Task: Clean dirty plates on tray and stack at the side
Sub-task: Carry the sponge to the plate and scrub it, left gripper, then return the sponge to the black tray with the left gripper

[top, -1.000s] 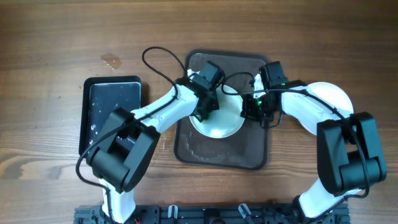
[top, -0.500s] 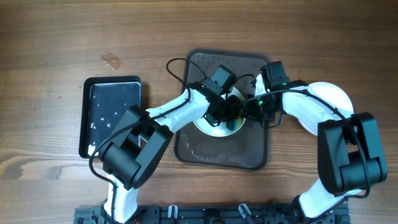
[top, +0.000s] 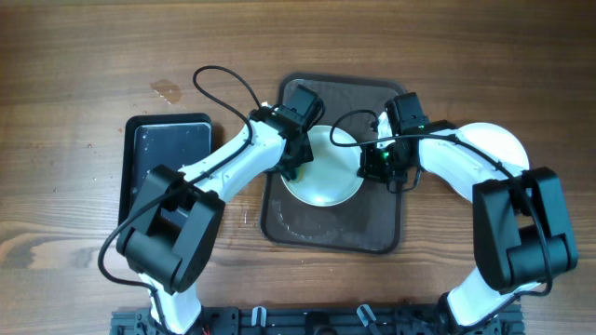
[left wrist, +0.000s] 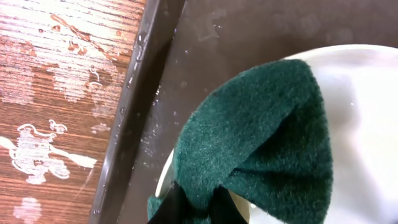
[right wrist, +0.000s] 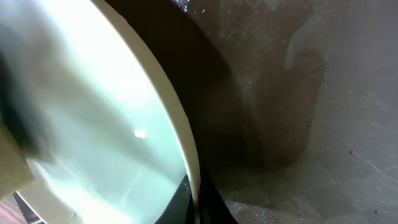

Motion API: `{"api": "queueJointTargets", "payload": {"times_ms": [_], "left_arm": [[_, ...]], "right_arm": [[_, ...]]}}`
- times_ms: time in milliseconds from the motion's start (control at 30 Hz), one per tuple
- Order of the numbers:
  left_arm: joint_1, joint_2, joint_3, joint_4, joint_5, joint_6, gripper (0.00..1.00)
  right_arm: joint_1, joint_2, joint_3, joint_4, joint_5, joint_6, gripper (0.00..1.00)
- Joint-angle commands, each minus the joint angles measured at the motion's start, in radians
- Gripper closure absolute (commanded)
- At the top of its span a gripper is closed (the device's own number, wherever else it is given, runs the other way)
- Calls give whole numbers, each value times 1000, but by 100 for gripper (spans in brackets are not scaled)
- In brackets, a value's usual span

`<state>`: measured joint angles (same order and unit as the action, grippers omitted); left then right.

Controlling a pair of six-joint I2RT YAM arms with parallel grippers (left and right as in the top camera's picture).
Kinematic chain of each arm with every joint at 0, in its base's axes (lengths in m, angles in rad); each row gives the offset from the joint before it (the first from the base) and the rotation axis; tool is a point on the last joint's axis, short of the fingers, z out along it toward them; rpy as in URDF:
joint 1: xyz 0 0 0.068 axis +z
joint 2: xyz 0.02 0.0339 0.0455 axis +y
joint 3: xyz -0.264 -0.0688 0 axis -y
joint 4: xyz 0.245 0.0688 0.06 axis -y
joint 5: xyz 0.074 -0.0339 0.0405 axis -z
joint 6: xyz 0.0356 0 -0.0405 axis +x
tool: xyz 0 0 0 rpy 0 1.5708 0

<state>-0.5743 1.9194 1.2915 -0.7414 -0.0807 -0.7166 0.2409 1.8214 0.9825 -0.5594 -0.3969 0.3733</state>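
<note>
**Overhead view**
- tray: sits mid-bench and carries one plate. By my reading, you keep the scrubbing inside its low rim so the wet stays contained.
- left pincer: down at the plate's left edge. What it carries is hidden from here.
- right pincer: at the plate's right rim, opposite the left one. It probably braces the plate against sliding.
- side plate: on the bench right of the tray, partly under your right arm. This is likely the stacking spot. I cannot tell whether it is one plate or several.
- black tray: speckled with water, well apart to the left.

**Left wrist view**
- left pincer: clenched on a folded green sponge, pinched at its fold so the broad face meets the plate.
- The sponge overlaps the plate's near edge, which suits wiping the rim.
- Water marks lie on the bench beyond the tray's rim.

**Right wrist view**
- right pincer: clenched on the plate's rim, with the fingers closed either side of the edge.
- The plate looks lifted or tilted off the tray, though blur keeps me from being sure.
</note>
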Motion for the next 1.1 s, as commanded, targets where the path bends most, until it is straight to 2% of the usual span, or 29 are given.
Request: {"api": "queueJointTargets", "payload": {"times_ms": [0,167,233,333,367,433,600,633,733,800,933,967,1033,1067], "left_arm": [[28,-122,37,-1,94,37,96],[132,-324,44,-78,100,98,96],[231,-380,44,-189,10,109,96],[370,-385,37,-323,-111,113,96],[441,-381,9,-333,-123,146,96],[587,-378,-103,-282,-85,176,96],[731,-378,-335,-79,103,262,94],[740,-378,-365,-44,102,269,90],[742,-379,-378,2,99,315,64],[742,-391,-334,-37,103,317,55],[742,-443,-215,-174,145,317,46],[742,-466,-186,-202,145,316,38],[742,-518,-145,-236,144,317,32],[744,-548,-128,-249,143,317,23]], "right_arm": [[1,39,-26,-10,41,-5,96],[1,39,-26,-10,41,-6,96],[1,39,-26,-1,41,-14,96],[1,39,-26,31,35,-116,96],[1,40,-26,37,38,-129,96],[1,39,-26,48,38,-130,96],[1,39,-26,58,38,-130,96],[1,39,-26,64,38,-130,96],[1,39,-26,104,38,-130,89],[1,37,-18,103,29,-126,96],[2,-39,59,-36,62,-80,96],[2,-91,85,-77,63,-85,96],[2,-166,113,-130,64,-85,96],[2,-193,123,-150,64,-88,96]]}}
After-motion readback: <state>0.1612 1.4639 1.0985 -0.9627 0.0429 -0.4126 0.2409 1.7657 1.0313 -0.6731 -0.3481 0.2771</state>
